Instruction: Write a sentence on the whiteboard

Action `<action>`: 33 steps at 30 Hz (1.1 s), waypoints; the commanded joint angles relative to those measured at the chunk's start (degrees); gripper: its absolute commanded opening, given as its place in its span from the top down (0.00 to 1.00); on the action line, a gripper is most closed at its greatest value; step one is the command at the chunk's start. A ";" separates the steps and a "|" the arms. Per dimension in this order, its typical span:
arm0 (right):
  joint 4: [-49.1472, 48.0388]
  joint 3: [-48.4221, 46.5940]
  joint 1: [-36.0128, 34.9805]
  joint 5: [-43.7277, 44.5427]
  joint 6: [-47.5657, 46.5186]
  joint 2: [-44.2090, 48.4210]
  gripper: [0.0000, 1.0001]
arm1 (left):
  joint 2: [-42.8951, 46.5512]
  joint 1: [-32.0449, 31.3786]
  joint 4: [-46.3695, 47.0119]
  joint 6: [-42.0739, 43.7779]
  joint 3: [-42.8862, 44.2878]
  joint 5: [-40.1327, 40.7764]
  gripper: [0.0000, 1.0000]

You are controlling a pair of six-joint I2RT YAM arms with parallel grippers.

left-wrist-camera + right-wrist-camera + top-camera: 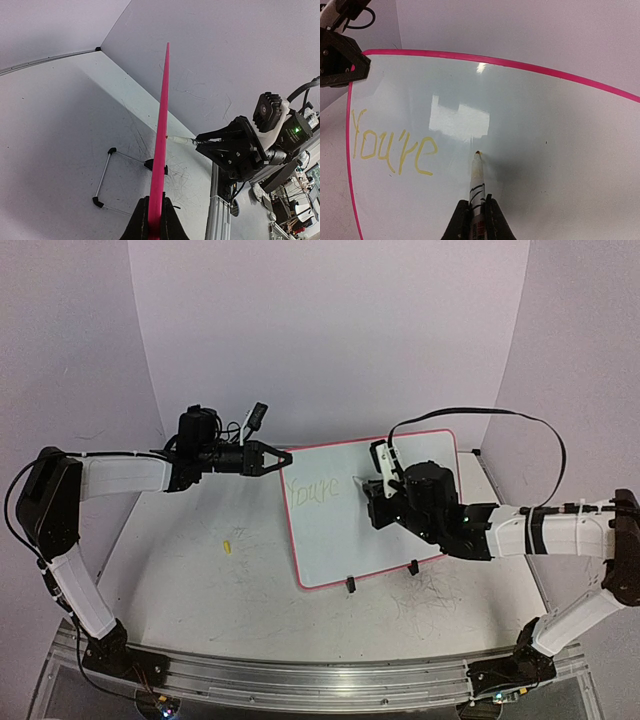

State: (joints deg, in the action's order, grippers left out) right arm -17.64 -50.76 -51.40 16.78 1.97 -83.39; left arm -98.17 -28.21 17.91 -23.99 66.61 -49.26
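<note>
Two grippers work on one whiteboard (375, 510), which stands propped on the desk (200, 580) between the arms, leaning on two small black clip feet (351, 586) at its near edge.

The left gripper (280, 457) has its jaws closed on the board's far left corner, pinching the red-pink border. In the left wrist view the board's edge (161, 145) runs straight up out of that gripper (154, 217) as a thin pink line seen edge-on, with a wire stand (102, 180) low to one side and the other arm's gripper (197, 141) on the opposite side, its pen tip touching or almost touching the board face.

The right gripper (372, 487) is clamped on a marker pen (477, 182), which sticks out ahead of the jaws in the right wrist view. The pen's tip sits at the white surface, just ahead of that gripper (477, 212); whether it actually presses the board cannot be told for sure.

The sentence (392, 145) so far reads "You're" in yellow-green letters, lying ahead and to the left of the right gripper's pen tip, with a small blank gap between the last letter and the tip. Seen from above, the same writing (311, 492) sits just below the left gripper's jaws, near the board's left border. To the right of the pen tip the board face is plain white; a window-like glare (459, 121) lies ahead and slightly left of the tip.

A small yellow scrap (227, 544) lies on the desk, well apart from the board and below the left gripper.
</note>
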 commanded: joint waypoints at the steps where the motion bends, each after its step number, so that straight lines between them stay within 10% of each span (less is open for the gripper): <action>1: -2.12 -1.70 0.24 -1.30 0.46 -1.22 1.00 | 1.84 0.11 -2.62 0.87 -0.60 2.51 1.00; 33: 3.00 2.55 0.24 -5.33 3.40 1.25 1.00 | 1.80 0.14 -2.62 0.96 -0.60 2.41 1.00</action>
State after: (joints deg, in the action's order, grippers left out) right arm -17.49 -49.64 -51.42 11.40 4.35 -83.66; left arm -98.17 -28.18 17.85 -23.99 66.61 -49.25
